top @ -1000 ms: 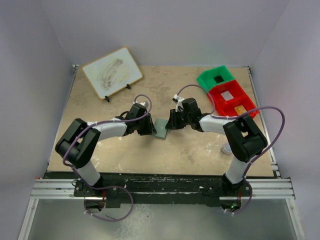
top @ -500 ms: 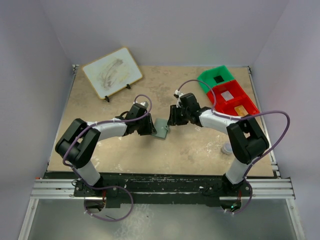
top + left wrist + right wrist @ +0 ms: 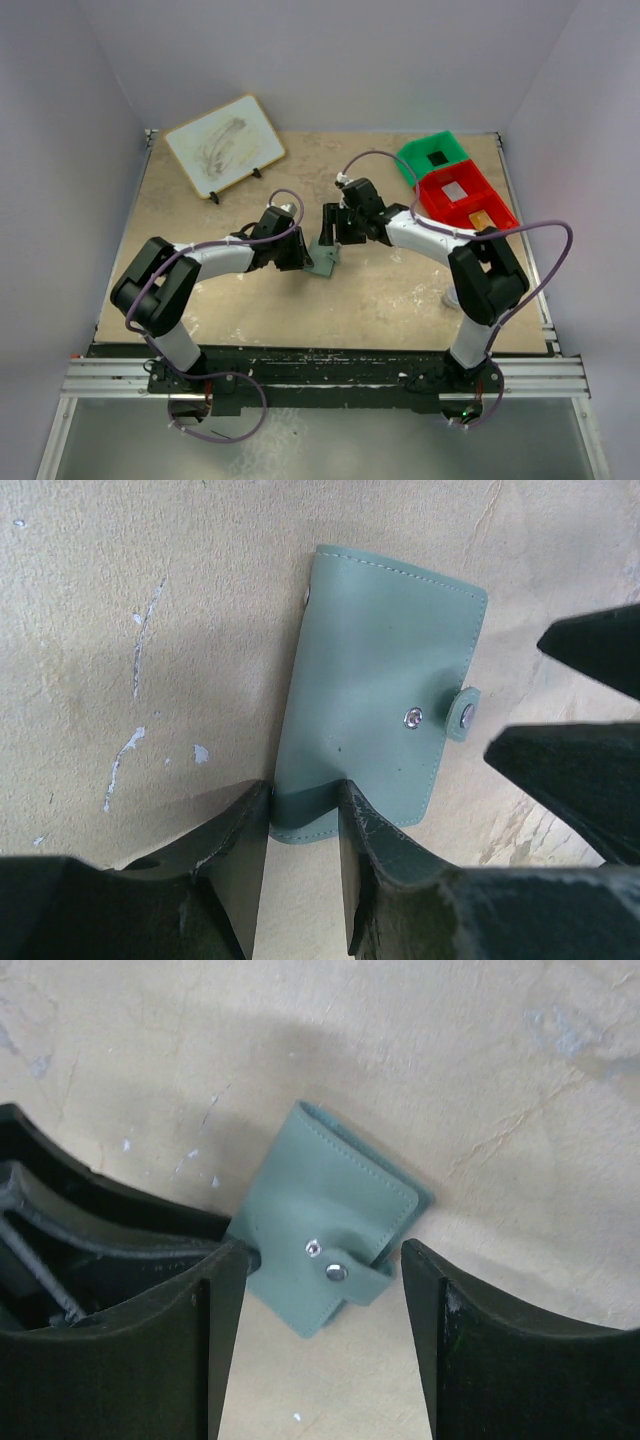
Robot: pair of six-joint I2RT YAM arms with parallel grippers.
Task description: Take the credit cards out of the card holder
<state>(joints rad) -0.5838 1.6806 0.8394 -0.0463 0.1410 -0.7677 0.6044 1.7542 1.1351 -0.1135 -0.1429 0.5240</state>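
At the far left corner of the table (image 3: 250, 310) a pale board (image 3: 224, 145) leans on a small stand. In front of it, the left arm reaches toward the middle of the table. The left gripper (image 3: 303, 810) has its fingers (image 3: 235, 850) narrow, and they pinch one short edge of the card holder (image 3: 375, 690). The card holder is near the centre of the table, between the two grippers. It is folded closed with the grey-green outside up, and its little strap with a metal snap is unfastened (the strap is on the edge away from the left gripper). If it lies fully flat on the table, I cannot tell. The right gripper (image 3: 322, 1260) hangs above it with the fingers (image 3: 440, 1330) wide apart, one on each side of the strap end. One of them is just beside the card holder and the other is apart from it. Further right, at the far right corner, a green bin (image 3: 432, 157) and a red bin (image 3: 465, 200) stand touching each other.
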